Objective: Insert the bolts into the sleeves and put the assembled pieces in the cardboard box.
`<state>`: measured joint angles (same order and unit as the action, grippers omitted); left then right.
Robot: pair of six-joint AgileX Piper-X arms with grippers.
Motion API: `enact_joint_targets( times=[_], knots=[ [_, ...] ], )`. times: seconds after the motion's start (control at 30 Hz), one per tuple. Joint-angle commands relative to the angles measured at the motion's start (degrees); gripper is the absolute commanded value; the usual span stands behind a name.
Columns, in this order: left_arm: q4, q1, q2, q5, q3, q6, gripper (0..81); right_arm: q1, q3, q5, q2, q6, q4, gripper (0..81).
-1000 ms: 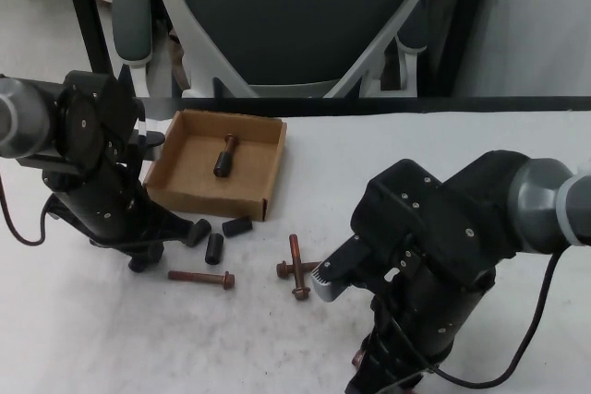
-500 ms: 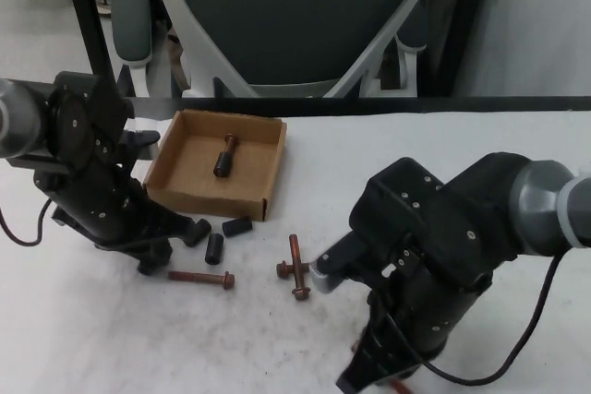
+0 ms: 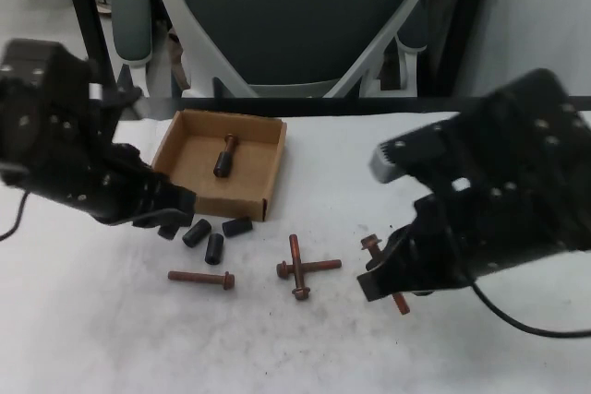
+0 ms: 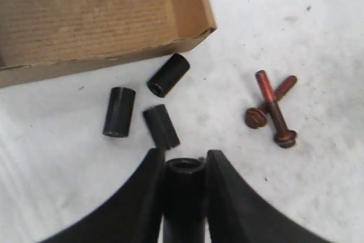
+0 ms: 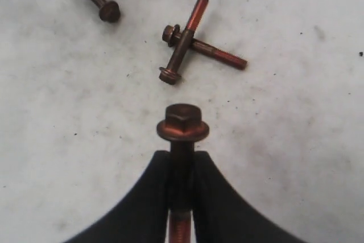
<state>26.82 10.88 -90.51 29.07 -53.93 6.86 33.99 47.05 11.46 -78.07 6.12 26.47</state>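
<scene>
Though well apart, left hand (image 4: 183, 159) around sleeve (image 4: 183, 194), right hand (image 5: 182, 159) around bolt (image 5: 182, 123).

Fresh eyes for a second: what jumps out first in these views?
Both grippers are loaded: the left gripper clamps a black sleeve, and the right gripper clamps a copper bolt by its shank. Next, two crossed bolts lie on the white bench, and one assembled piece lies in the cardboard box.
</scene>
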Motion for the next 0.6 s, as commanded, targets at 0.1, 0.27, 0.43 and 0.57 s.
enact_joint_targets(
  times=[0.1, 0.27, 0.43, 0.57],
  knots=[
    [-9.69, 1.07, 14.81, 4.90, 11.84, -0.40, 0.8, -0.26, -5.19, 2.08, 7.57, 5.76, -7.09, 0.3],
    [-16.69, 2.69, 28.38, 7.22, 22.29, -5.51, 0.8, -0.26, -10.87, 3.47, 15.70, 10.22, -13.96, 0.3],
    [-21.73, 5.19, 42.61, 6.99, 32.17, -13.65, 0.8, 0.26, -15.55, 5.65, 23.81, 13.99, -21.30, 0.3],
    [-23.33, 7.81, 52.81, 6.99, 37.51, -15.92, 0.8, 2.68, -19.73, 5.77, 29.29, 18.08, -27.95, 0.3]
  ],
)
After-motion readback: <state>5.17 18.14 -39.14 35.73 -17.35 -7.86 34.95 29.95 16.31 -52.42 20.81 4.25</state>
